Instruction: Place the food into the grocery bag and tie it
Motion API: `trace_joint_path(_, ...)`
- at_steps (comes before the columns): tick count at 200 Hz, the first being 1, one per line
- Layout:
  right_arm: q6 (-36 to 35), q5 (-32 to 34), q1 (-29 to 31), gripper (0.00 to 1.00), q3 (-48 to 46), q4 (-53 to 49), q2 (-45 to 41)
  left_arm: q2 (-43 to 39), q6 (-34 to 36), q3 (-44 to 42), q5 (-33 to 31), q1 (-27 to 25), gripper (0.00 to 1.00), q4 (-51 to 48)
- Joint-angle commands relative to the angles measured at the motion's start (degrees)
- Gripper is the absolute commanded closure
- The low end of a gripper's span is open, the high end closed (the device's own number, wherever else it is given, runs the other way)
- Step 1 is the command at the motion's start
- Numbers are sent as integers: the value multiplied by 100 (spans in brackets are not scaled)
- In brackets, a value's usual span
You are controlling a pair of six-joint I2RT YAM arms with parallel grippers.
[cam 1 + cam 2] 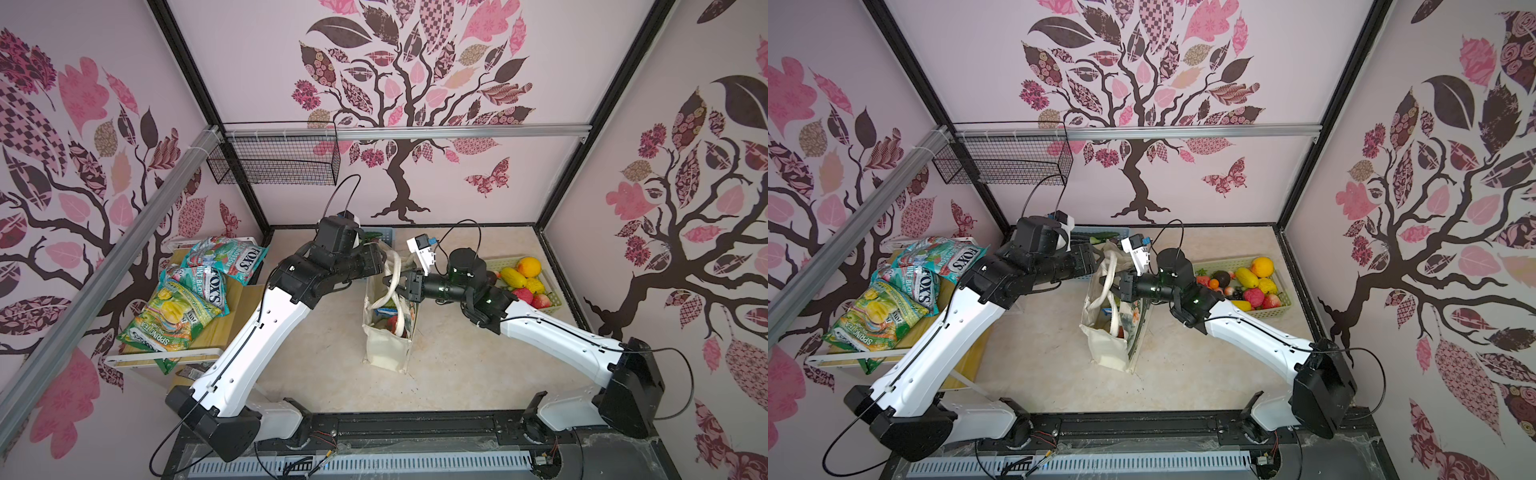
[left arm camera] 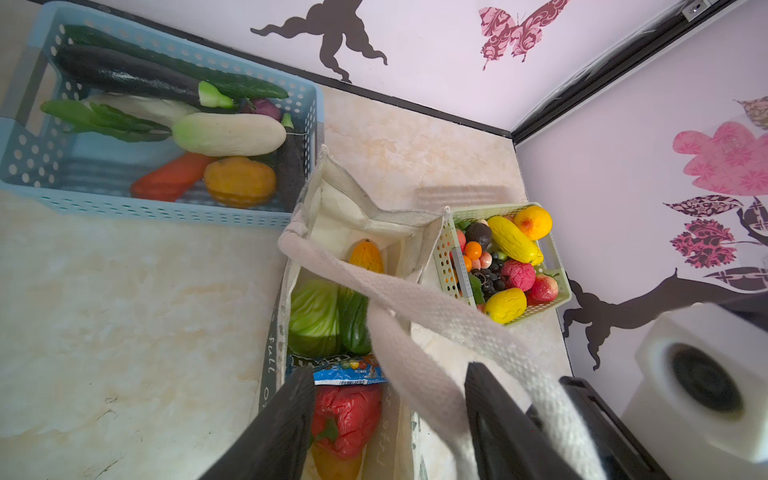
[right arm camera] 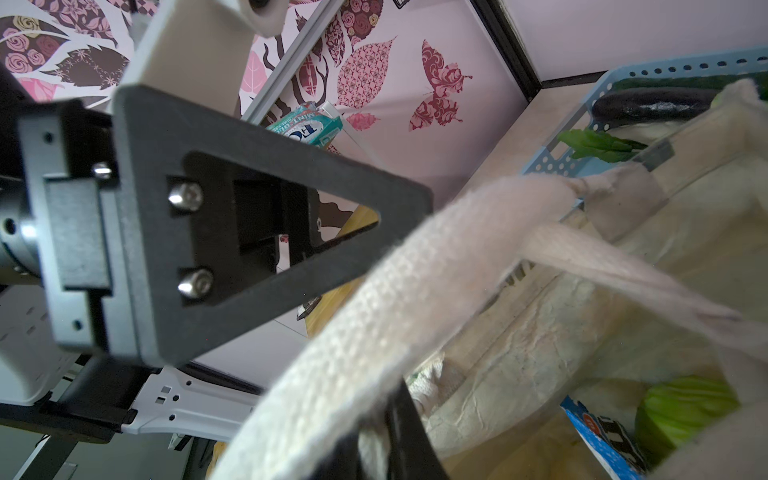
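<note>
Left jaws spread | right jaws pinch handle (image 3: 415, 291) | grocery bag (image 1: 384, 349) standing

Cream bag (image 1: 387, 345), cream handles (image 2: 436, 316), green cabbage (image 2: 313, 318), red pepper (image 2: 349, 415). Blue basket (image 2: 124, 208) upper left, pale green basket (image 2: 445, 257) on the right. Table's (image 1: 457, 365) beige marble, walls (image 1: 582, 166) pink with brown trees.

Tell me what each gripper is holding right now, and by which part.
The right gripper is shut on a handle of the grocery bag, partway along it. The left gripper is open astride a handle, clamping nothing.
</note>
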Motion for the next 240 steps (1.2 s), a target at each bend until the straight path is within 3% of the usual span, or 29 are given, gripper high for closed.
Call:
trace_joint_path(1, -124, -65, 85, 86, 290, -98, 160, -26, -70, -125, 128, 8, 39, 187)
trace_joint_path(75, -70, -78, 93, 85, 468, 19, 202, -21, -81, -168, -61, -402, 42, 98)
trace_joint_path(149, -67, -79, 86, 82, 491, 75, 99, 45, -136, -66, -47, -444, 72, 203)
trace_joint_path(173, -104, -4, 87, 76, 442, 47, 18, -3, -138, -80, 41, -443, 85, 283)
trace_joint_path(240, -666, 602, 83, 49, 59, -742, -659, -269, -176, -102, 104, -405, 91, 403)
